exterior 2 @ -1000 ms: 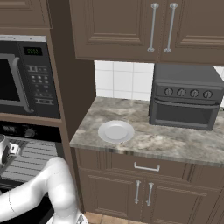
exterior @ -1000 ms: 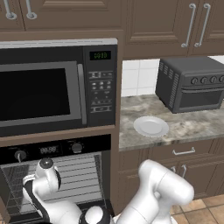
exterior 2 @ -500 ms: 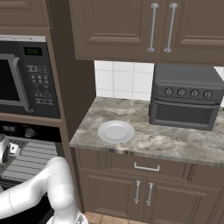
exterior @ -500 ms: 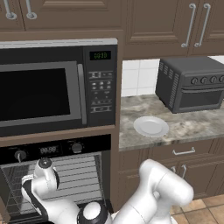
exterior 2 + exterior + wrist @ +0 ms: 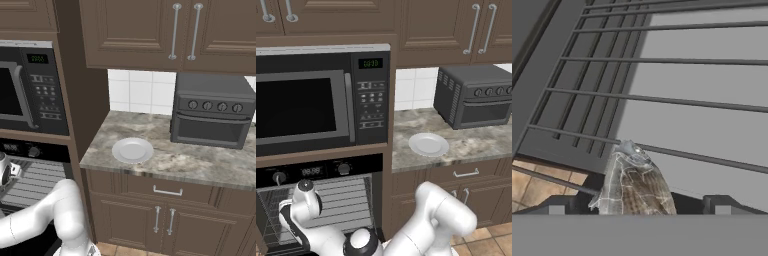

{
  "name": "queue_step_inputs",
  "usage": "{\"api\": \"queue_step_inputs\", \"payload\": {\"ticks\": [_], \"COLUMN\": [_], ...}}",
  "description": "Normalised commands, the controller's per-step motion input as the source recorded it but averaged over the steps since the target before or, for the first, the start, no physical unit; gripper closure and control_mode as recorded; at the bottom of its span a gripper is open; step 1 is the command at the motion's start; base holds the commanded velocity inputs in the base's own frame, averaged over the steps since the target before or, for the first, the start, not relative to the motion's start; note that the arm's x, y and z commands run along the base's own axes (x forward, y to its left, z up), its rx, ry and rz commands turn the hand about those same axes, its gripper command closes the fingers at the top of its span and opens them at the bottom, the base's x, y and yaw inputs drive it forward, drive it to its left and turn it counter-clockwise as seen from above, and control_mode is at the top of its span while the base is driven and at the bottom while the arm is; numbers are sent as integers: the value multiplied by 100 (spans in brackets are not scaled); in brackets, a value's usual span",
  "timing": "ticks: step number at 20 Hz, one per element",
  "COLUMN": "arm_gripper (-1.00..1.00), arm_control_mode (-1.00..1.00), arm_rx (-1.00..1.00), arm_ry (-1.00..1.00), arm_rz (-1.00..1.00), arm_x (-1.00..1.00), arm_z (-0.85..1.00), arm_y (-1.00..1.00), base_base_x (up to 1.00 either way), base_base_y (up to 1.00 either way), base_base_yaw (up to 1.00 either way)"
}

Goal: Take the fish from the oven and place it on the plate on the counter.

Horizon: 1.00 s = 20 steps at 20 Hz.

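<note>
Right now the gripper (image 5: 637, 210) sits low inside the oven (image 5: 321, 170), spread wide with a tip on either side of the fish (image 5: 634, 185), which lies on a wire rack (image 5: 662, 100) between them and is not yet pinched. That wide stance makes sense as a straddle before closing: the fish is slender, so the tips need to bracket it along its narrow width. It rests near the rack's front edge, where tiled floor shows past the bars, so a sloppy squeeze could nudge it off. Farther out, the arm (image 5: 431, 225) bends down and left from the base to reach the oven cavity. Beyond, on the bench (image 5: 200, 160), the plate (image 5: 132, 150) waits bare, left of the toaster oven (image 5: 212, 110), well apart from the fish.
</note>
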Motion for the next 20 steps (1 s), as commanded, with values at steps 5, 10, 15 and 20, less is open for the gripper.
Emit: {"api": "queue_step_inputs", "payload": {"ticks": [5,10,15,20], "arm_gripper": [-100,-100,-100,100], "arm_control_mode": [-100,-100,-100,-100], "arm_rx": [0,0,0,4], "arm_ry": [0,0,0,0], "arm_rz": [0,0,0,0], "arm_x": [0,0,-1,-10], "arm_z": [-41,-54,-33,-23], "arm_y": [6,0,0,0], "base_base_x": [0,0,0,0], "base_base_y": [0,0,0,0], "base_base_yaw": [0,0,0,0]}}
